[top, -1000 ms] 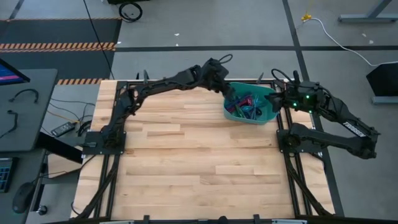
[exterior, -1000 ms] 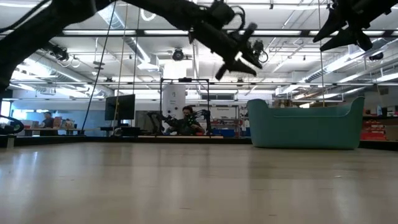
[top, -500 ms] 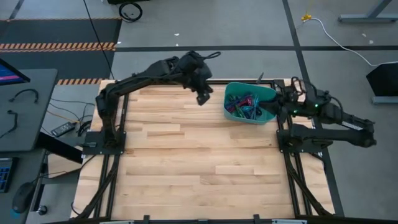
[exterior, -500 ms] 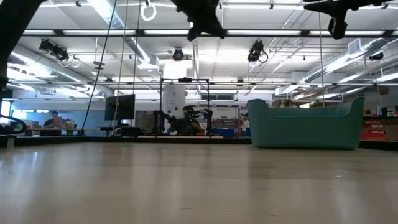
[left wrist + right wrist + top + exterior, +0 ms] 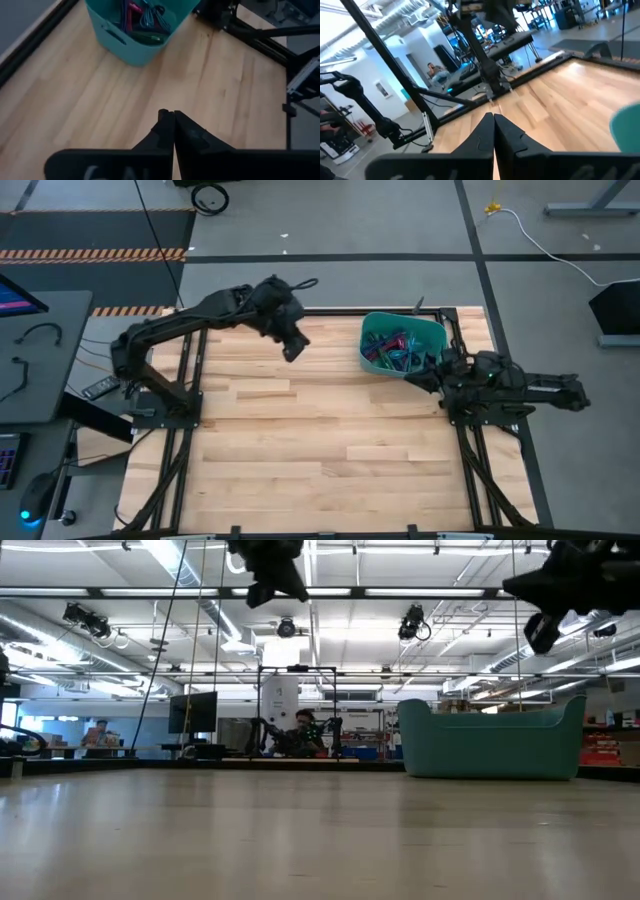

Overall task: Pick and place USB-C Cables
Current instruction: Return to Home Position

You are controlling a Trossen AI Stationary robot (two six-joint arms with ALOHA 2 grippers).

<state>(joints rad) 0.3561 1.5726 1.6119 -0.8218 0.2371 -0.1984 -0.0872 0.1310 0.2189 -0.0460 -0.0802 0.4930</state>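
The USB-C Cables (image 5: 393,350) lie heaped in purple, blue and red inside a teal bin (image 5: 434,330) that stands on the table's far right part. The left wrist view also looks into the bin (image 5: 116,37) at the cables (image 5: 145,15). My left gripper (image 5: 293,348) hangs shut and holding nothing above the wood, left of the bin; its fingers (image 5: 173,119) are closed together. My right gripper (image 5: 418,376) is shut and holding nothing by the bin's near right corner, pointing toward the table's left. Its wrist view shows closed fingers (image 5: 493,120).
Black frame rails (image 5: 455,410) and the two arm bases (image 5: 160,405) border the wood on both sides. Bare wood (image 5: 320,440) fills the middle and near part. In the low view the bin (image 5: 490,745) stands at the right, and people (image 5: 305,730) sit in the room behind.
My left gripper has drawn back from above the bin toward the table's left, staying high. My right arm has folded back from the bin's far right rim toward the near side, and its gripper now points left beside the bin. The bin and cables have stayed put.
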